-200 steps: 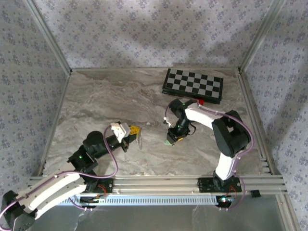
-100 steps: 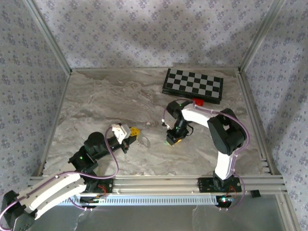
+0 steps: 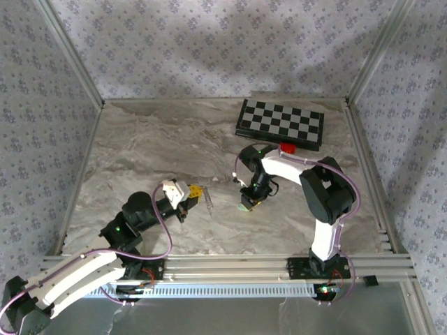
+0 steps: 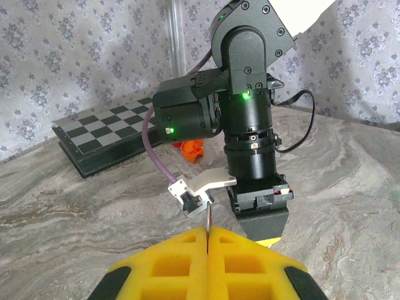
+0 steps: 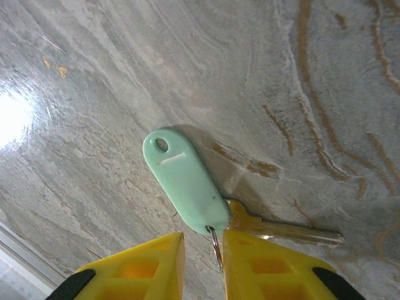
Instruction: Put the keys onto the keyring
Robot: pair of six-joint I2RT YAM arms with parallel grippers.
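The keys lie flat on the marble: a brass key (image 5: 284, 232) joined by a small wire loop (image 5: 215, 247) to a teal-green tag (image 5: 184, 181). My right gripper (image 5: 203, 237) points down over them with its yellow jaws a narrow gap apart. The loop stands in that gap, against the right finger (image 5: 262, 262). In the top view the right gripper (image 3: 246, 203) is at mid-table with the tag (image 3: 242, 207) at its tip. My left gripper (image 4: 207, 232) is shut on the keyring (image 4: 208, 217), a thin metal edge sticking up from the pads. The keyring (image 3: 209, 202) is held a short way left of the keys.
A folded chessboard (image 3: 279, 123) lies at the back right, with a small orange-red block (image 3: 287, 147) at its near edge. The right arm's wrist (image 4: 250, 150) stands close in front of the left gripper. Patterned walls and metal rails enclose the table.
The right gripper's jaws have narrowed over the keys and its arm has shifted slightly left. The keyring in the left gripper now shows edge-on rather than as a loop.
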